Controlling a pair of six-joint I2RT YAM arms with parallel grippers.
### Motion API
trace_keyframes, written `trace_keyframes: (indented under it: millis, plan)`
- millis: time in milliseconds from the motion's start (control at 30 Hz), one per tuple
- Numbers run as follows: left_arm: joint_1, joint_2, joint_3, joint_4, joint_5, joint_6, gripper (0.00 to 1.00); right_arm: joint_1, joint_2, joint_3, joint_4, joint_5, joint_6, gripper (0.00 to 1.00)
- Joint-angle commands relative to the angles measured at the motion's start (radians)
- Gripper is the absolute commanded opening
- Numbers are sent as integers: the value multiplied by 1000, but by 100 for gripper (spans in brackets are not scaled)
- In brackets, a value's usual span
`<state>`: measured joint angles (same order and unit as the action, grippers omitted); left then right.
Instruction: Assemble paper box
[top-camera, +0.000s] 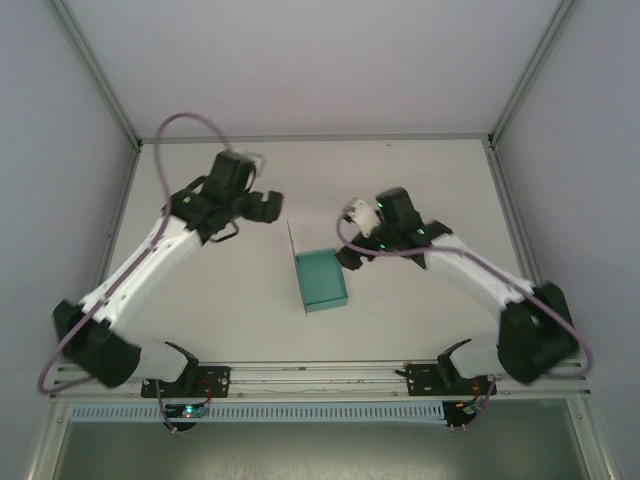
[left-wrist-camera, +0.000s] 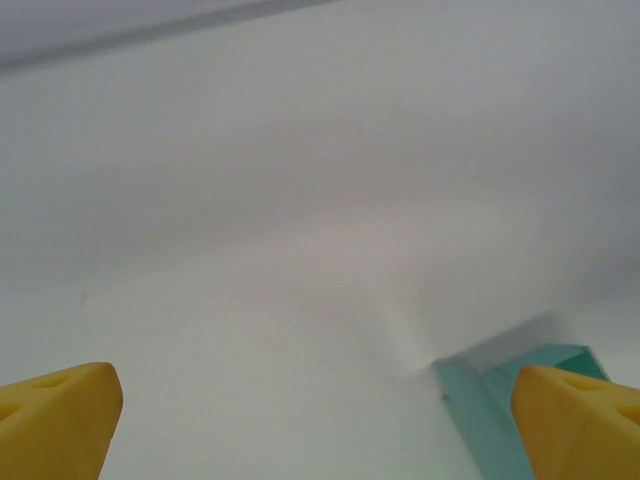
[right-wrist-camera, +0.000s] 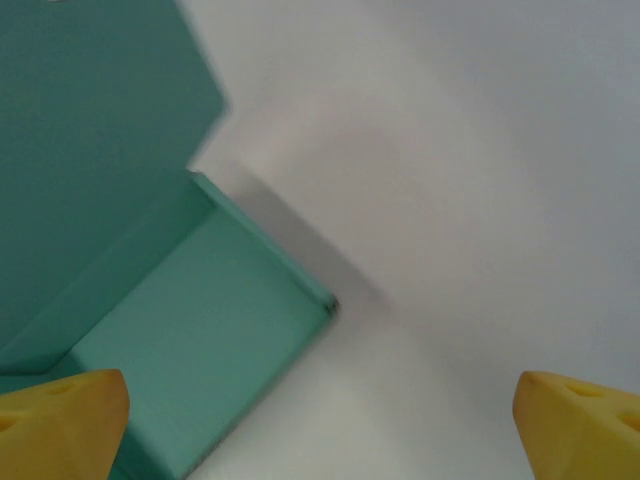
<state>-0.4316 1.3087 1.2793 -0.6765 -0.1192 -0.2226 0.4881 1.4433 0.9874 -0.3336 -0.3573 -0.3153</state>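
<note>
A metal rail (top-camera: 320, 372) runs along the near edge of a white table (top-camera: 430, 180), and both arm bases are bolted to it. A purple cable (top-camera: 190, 118) loops from the left arm, and another trails along the right arm. White walls and pale metal frame posts (top-camera: 100, 75) close in the left, right and far sides.

The paper box (top-camera: 325, 282), teal-green, sits on the table near the middle, between the two arms and somewhat nearer the rail than the far wall. It is a shallow open tray. A flap (top-camera: 296, 265) stands upright along its left side, seen edge-on from above.

Just beyond the box's far right corner are the right fingers (right-wrist-camera: 65, 420). They are spread wide with nothing pinched between them. In the right wrist view one yellow pad lies over the box's open inside at the lower left, though it is well above the card and not touching it. The other pad (right-wrist-camera: 580, 420) is over bare table.

Farther off, to the far left of the box and clear of it, are the left fingers (left-wrist-camera: 55, 415). These are also spread wide and hold nothing. In the left wrist view a corner of the box shows beside the right-hand pad (left-wrist-camera: 580, 420), with bare table between the pads.
</note>
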Motion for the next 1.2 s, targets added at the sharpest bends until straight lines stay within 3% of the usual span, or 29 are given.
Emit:
trace_keyframes:
  millis: [0,133,233,400,533,600,667,767,867,1000,1100,1167]
  plan:
    - [56,-106,-213,18,-24,-248,100,16,194,165,-158,-171,-349,97]
    - [83,-255,-402,27,-7,-297,100,53,446,401,-340,-211,-485,94]
    - [89,-320,-461,18,-15,-313,100,67,605,557,-443,-173,-485,86]
    - [89,-362,-482,-7,-33,-323,100,93,721,679,-506,-94,-443,74]
    - [90,-361,-476,-19,-62,-339,100,107,706,649,-444,-76,-355,27]
    - [90,-362,-464,-25,-69,-338,100,108,663,583,-353,-56,-289,19]
    - [89,-372,-451,-30,-87,-348,100,106,613,517,-260,-7,-188,11]
    - [90,-405,-442,-16,-98,-352,100,106,517,407,-96,162,90,5]
    - [89,-434,-435,1,-110,-362,100,127,404,264,13,373,424,6]
    - [90,-447,-428,12,-143,-387,100,257,277,80,20,785,834,8]
    - [88,-430,-426,36,-124,-369,100,333,244,-6,38,837,1055,12]
    - [89,-404,-416,51,-98,-358,100,376,246,-25,39,874,1142,8]
